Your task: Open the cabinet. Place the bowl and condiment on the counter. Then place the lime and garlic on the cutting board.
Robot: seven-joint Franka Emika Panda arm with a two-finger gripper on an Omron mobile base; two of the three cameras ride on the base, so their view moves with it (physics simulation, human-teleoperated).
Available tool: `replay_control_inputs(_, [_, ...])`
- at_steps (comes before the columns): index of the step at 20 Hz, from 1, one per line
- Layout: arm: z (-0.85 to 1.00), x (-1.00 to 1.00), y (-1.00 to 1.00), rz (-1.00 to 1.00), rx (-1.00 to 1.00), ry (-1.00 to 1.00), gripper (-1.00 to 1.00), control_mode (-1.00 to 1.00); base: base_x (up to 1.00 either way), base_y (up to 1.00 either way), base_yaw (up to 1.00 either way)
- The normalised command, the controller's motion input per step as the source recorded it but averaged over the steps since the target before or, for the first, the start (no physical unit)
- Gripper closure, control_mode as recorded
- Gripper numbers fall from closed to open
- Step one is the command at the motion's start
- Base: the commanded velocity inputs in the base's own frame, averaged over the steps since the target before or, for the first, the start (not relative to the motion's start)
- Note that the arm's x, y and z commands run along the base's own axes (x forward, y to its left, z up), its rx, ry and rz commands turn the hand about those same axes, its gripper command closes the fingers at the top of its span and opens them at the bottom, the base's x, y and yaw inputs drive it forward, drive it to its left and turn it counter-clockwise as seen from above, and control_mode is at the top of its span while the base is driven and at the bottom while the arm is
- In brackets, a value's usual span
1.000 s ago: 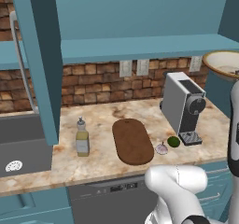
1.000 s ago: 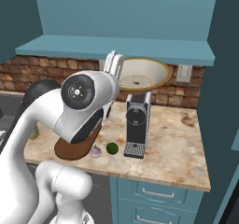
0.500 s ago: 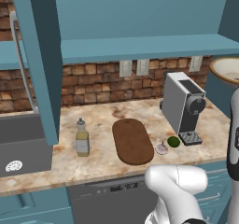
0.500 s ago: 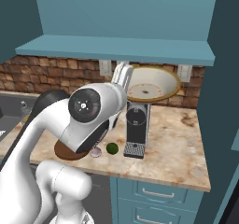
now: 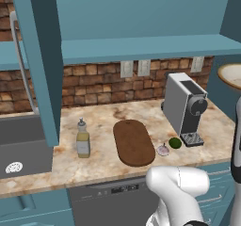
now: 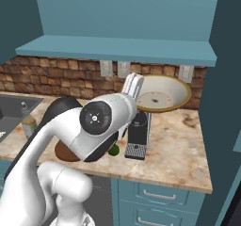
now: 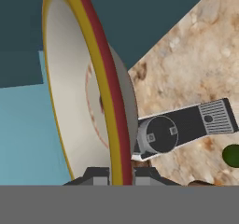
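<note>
Jaws clamped on the rim of the bowl (image 6: 161, 94), held roughly level and aloft above the coffee machine (image 5: 186, 108) near the worktop's right end. Thin rim pinch on a wide dish: likely to pivot or slip if swung fast. Risk too of clipping the machine on descent. Near the front edge, lime (image 5: 175, 143) and garlic (image 5: 163, 150) loose beside the cutting board (image 5: 133, 141), easily knocked rolling. Farther left, condiment (image 5: 83, 139) upright on the worktop (image 5: 141, 117), tippable. Cabinet (image 5: 37, 55) door ajar.
</note>
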Motion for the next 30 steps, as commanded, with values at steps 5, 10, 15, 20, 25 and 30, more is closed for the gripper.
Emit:
replay_control_inputs(5, [-0.38,0.0,-0.09,0.0,0.0,0.05,1.0,-1.0,0.0,0.0,0.0])
replay_control_inputs(10, [-0.37,0.0,-0.14,0.0,0.0,0.01,1.0,-1.0,0.0,0.0,0.0])
replay_control_inputs(15, [-0.37,0.0,-0.16,0.0,0.0,0.0,1.0,-1.0,0.0,0.0,0.0])
replay_control_inputs(20, [-0.38,0.01,-0.16,0.0,0.0,0.01,1.0,-1.0,0.0,0.0,0.0])
replay_control_inputs(25, [-0.35,0.05,-0.13,0.0,0.0,0.02,1.0,-1.0,0.0,0.0,0.0])
replay_control_inputs(30, [-0.31,0.11,-0.1,0.0,0.0,0.04,1.0,-1.0,0.0,0.0,0.0])
